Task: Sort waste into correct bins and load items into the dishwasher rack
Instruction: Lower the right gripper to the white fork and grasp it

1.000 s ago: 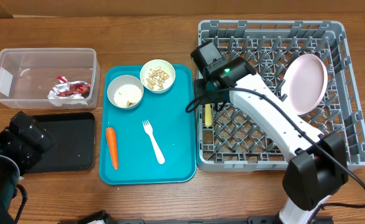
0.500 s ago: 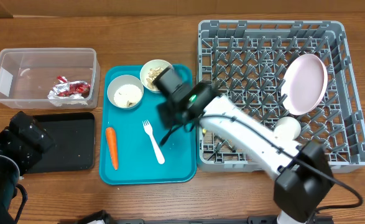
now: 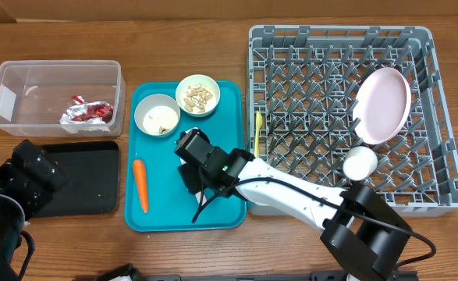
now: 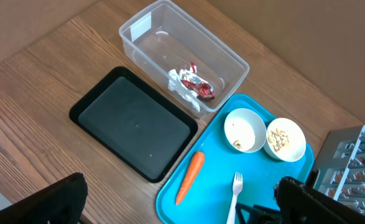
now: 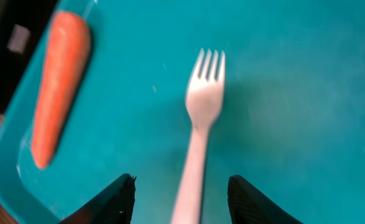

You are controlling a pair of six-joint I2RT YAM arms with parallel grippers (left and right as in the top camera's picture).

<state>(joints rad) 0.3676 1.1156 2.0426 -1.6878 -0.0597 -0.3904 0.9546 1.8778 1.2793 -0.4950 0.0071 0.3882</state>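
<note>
My right gripper (image 5: 183, 198) hovers open low over the teal tray, its fingers (image 5: 116, 200) on either side of the white fork's (image 5: 200, 124) handle without touching it. The orange carrot (image 5: 58, 93) lies to the fork's left. Overhead, the right arm hides the fork. My left gripper (image 4: 179, 186) hangs open and empty above the black tray (image 3: 88, 176). The clear tub (image 3: 26, 86) holds the red-and-silver wrapper (image 3: 88, 111). In the grey rack (image 3: 338, 31) are the pink plate (image 3: 382, 104), a white cup (image 3: 360, 163) and a yellow utensil (image 3: 258, 133).
Two white bowls sit at the back of the teal tray (image 3: 221, 117): one with rice scraps (image 3: 157, 115), one with nut-like scraps (image 3: 197, 95). The rack stands directly right of the tray. Bare wooden table lies in front.
My right arm has swung left from the rack's left edge to the teal tray and come down over the fork. The yellow utensil stays in the rack. The left arm is still.
</note>
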